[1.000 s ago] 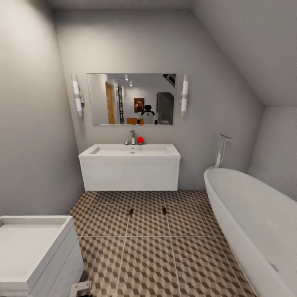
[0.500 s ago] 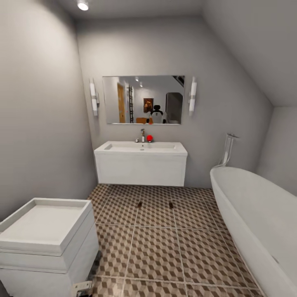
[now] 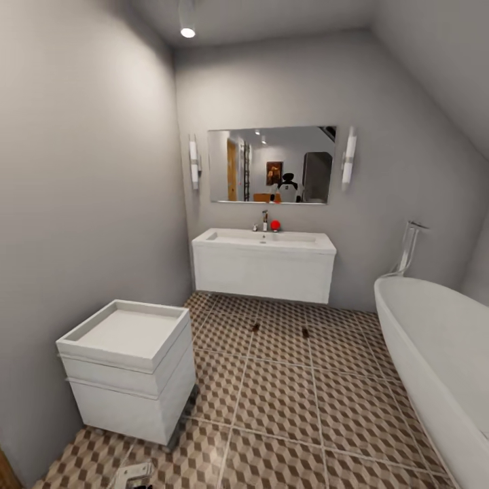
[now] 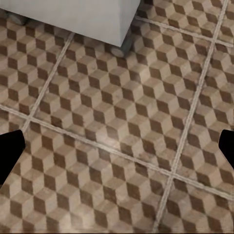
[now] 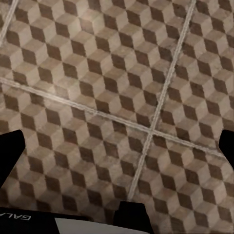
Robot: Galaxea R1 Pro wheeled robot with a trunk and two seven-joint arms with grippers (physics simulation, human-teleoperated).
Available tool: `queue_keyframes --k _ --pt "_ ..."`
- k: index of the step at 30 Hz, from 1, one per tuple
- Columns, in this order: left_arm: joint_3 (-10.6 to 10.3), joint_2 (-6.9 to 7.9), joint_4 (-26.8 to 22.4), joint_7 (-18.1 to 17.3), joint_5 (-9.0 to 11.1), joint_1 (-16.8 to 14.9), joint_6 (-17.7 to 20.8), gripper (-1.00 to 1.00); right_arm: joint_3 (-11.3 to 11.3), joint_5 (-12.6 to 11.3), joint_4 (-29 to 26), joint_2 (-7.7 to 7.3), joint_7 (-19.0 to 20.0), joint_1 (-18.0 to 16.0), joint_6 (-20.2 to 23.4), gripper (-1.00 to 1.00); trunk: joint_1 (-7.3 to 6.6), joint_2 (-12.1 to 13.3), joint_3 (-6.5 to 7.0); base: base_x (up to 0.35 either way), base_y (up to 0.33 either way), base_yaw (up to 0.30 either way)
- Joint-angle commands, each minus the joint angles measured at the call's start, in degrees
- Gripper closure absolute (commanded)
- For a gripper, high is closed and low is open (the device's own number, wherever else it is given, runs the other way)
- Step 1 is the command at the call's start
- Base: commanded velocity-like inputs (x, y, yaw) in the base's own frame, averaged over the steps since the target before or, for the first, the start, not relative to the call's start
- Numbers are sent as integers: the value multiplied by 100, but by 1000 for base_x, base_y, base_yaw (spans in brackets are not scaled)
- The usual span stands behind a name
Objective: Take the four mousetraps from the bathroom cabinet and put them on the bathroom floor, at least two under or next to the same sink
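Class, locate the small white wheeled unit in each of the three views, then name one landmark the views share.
Head view: white wheeled unit lower left, by the wall.
Left wrist view: its lower corner and a wheel at the edge.
Right wrist view: not in it.
Shared landmark: the bathroom floor with its cube pattern.

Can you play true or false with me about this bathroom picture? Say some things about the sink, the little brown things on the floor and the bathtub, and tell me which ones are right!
1. Two small dark mousetraps lie on the bathroom floor in front of the sink. True.
2. The bathtub stands at the left wall. False: it is on the right side of the room; a white box-like unit stands at the left.
3. A small red thing sits on the sink beside the tap. True.
4. The mousetraps rest on top of the sink. False: they lie on the tiles, apart from each other.
5. The left gripper holds a mousetrap. False: only tiled floor shows between its fingers.
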Motion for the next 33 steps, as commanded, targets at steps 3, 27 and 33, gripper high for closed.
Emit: queue_keyframes --k 3,27,33 --pt "-52 0 3 14 43 -4 -14 -100 38 22 18 5 -32 -5 -24 -100 -4 -4 -6 -332 0 277" --pt "-50 1 3 13 35 -4 -4 -100 38 22 18 12 -28 -5 -24 -100 -4 -4 -6 -85 0 278" --pt "-48 1 3 10 35 -4 -4 -100 38 22 18 10 -28 -7 -24 -100 -4 -4 -6 -1 0 278"
